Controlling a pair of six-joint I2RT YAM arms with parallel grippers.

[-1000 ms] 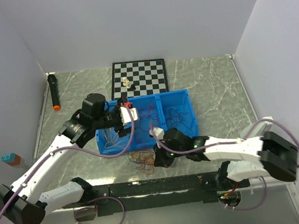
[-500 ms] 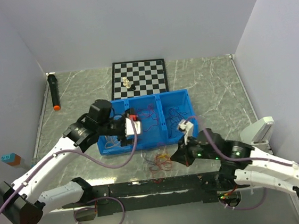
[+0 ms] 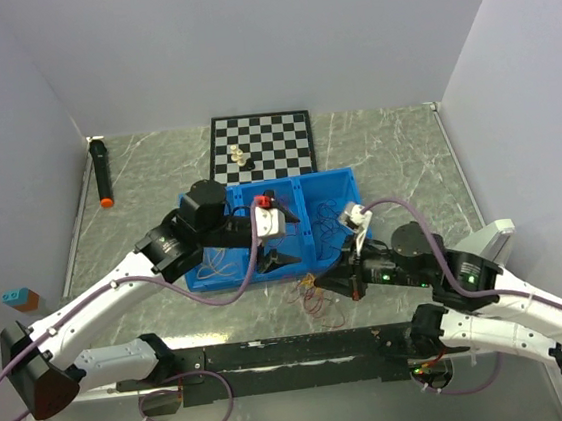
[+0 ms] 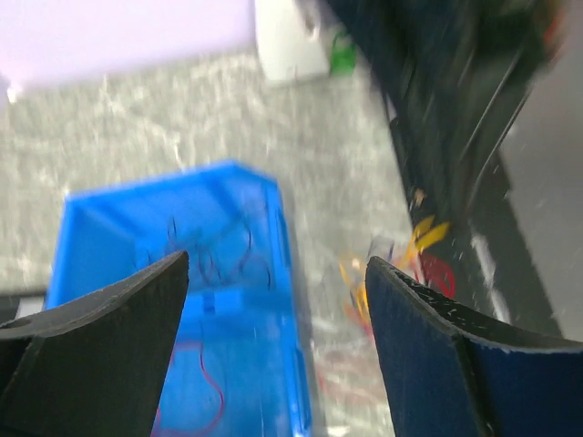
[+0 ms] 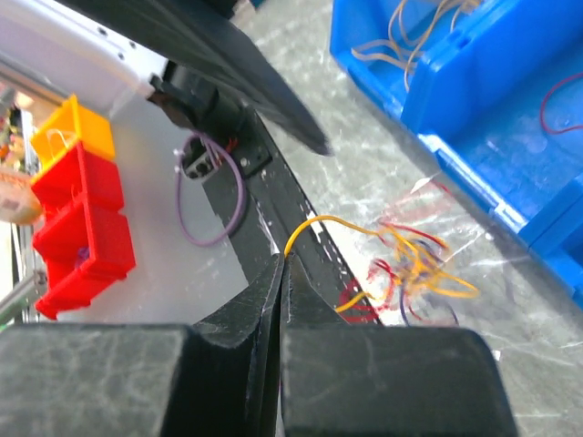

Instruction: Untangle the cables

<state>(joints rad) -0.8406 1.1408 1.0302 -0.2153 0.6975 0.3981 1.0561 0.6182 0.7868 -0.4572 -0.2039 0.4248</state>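
The tangle of yellow and red cables point(image 3: 311, 295) hung in the air above the marble table point(image 3: 406, 157) just in front of the near wall of the blue bin point(image 3: 330, 176). One yellow strand point(image 5: 319, 220) arched up out of it into the right gripper point(image 5: 282, 259), whose fingers were pressed together on that strand. The right arm extended leftward across the table's front, while the left arm stretched forward and rightward, the left gripper point(image 4: 278, 261) poised over the bin's near edge, fingers spread wide and holding nothing.
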